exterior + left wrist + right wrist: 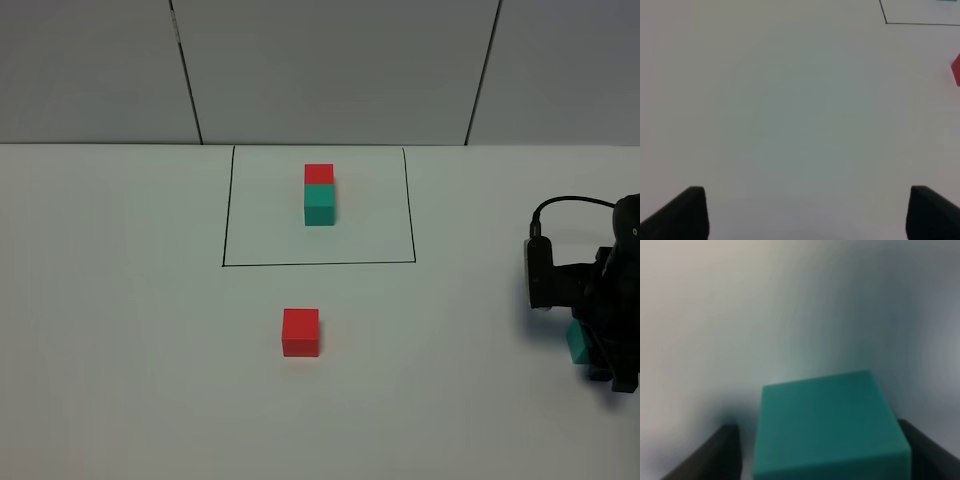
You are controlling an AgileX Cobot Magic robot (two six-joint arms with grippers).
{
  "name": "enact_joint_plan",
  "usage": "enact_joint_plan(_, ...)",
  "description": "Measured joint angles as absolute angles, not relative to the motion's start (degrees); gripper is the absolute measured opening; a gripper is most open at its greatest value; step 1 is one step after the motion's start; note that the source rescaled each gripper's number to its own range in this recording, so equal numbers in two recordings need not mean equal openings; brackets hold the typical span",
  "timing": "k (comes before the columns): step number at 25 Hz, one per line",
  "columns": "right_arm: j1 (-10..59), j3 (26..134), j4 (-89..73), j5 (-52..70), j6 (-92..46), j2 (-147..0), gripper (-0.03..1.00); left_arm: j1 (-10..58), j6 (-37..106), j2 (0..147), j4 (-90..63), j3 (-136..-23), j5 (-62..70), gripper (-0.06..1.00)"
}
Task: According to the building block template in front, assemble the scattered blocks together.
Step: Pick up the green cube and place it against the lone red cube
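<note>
The building block template (pixel 319 194) is a red cube joined to a teal-green one inside a black drawn rectangle at the back centre. Of the scattered blocks, the red cube (pixel 300 332) lies alone in front of the rectangle; its edge (pixel 956 70) shows in the left wrist view. The teal-green cube (pixel 577 342) sits at the far right between the fingers of my right gripper (pixel 586 352), which is shut on it. In the right wrist view the teal-green cube (pixel 825 425) fills the space between the dark fingers of the right gripper (pixel 820 462). My left gripper (pixel 807 212) is open over bare table.
The white table (pixel 120 320) runs to a grey panelled wall (pixel 330 70) at the back. A black cable (pixel 560 203) loops above the right arm. A corner of the drawn rectangle (pixel 886 22) shows in the left wrist view.
</note>
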State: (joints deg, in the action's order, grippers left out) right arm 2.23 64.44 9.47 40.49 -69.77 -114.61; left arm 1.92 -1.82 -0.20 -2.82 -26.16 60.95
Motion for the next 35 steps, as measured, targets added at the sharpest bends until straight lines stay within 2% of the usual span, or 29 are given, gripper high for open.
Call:
enact_joint_plan(3,2.23,64.44,9.47,40.75,-69.77,-114.61,0.54,1.92,-1.82,-0.2,-2.82,-26.16,60.95,0.79)
enact_joint_plan(5,2.23,64.44,9.47,41.1,-69.77,-114.67,0.45,1.92,-1.82,-0.2,-2.82,-26.16,60.95,0.79)
enact_joint_plan(7,2.23,64.44,9.47,41.59,-69.72,-114.73,0.32,1.92,-1.82,-0.2,-2.82,-26.16,60.95,0.79)
enact_joint_plan(10,2.23,64.44,9.87,42.23,-69.72,-114.78,0.04,1.92,-1.82,-0.2,-2.82,-26.16,60.95,0.79)
enact_joint_plan(11,2.23,64.44,9.94,42.22,-69.72,-114.82,0.01,1.92,-1.82,-0.2,-2.82,-26.16,60.95,0.79)
enact_joint_plan(23,4.44,64.44,12.9,42.19,-68.49,-114.82,0.01,1.92,-1.82,-0.2,-2.82,-26.16,60.95,0.79)
enact_joint_plan(30,9.75,65.08,12.28,45.25,-63.46,-114.09,0.01,1.92,-1.82,-0.2,-2.82,-26.16,60.95,0.79)
enact_joint_plan(35,15.37,71.26,11.77,51.37,-53.86,-113.8,0.01,1.92,-1.82,-0.2,-2.82,-26.16,60.95,0.79)
